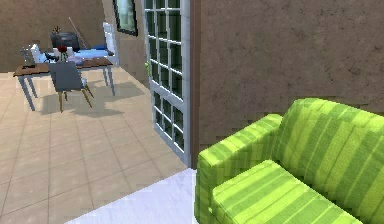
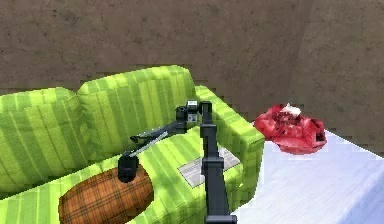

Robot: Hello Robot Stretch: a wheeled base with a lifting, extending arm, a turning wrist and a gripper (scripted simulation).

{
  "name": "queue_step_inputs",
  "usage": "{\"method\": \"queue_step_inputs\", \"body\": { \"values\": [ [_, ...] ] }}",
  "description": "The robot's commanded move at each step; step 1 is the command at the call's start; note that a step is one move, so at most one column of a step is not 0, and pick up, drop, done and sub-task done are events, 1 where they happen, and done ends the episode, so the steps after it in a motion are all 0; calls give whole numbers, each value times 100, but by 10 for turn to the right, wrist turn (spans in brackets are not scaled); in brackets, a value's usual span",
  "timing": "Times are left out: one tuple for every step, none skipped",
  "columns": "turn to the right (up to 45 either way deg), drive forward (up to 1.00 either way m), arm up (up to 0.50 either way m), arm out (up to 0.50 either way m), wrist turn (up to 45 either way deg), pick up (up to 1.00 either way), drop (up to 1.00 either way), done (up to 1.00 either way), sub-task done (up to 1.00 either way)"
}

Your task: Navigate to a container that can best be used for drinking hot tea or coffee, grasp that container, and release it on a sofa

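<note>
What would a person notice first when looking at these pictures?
The bright green striped sofa stands out most, across the arm side view's left and middle and at the forward view's lower right. Next comes a red heap on a pale surface at the arm side view's right. The dark arm reaches over the sofa, its end effector near a brown checked cushion.

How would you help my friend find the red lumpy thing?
Look for the green striped sofa. Past its end, on the arm side view's right, lies a white surface, and the red thing sits on it. Nothing else there is red: the sofa is green and the pillow on it brown.
</note>
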Motion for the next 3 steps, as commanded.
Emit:
{"method": "queue_step_inputs", "body": {
  "values": [
    [0,0,0,-8,0,0,0,0,0],
    [0,0,20,0,0,0,0,0,0],
    [0,0,0,0,-390,0,0,0,0]
  ]
}}
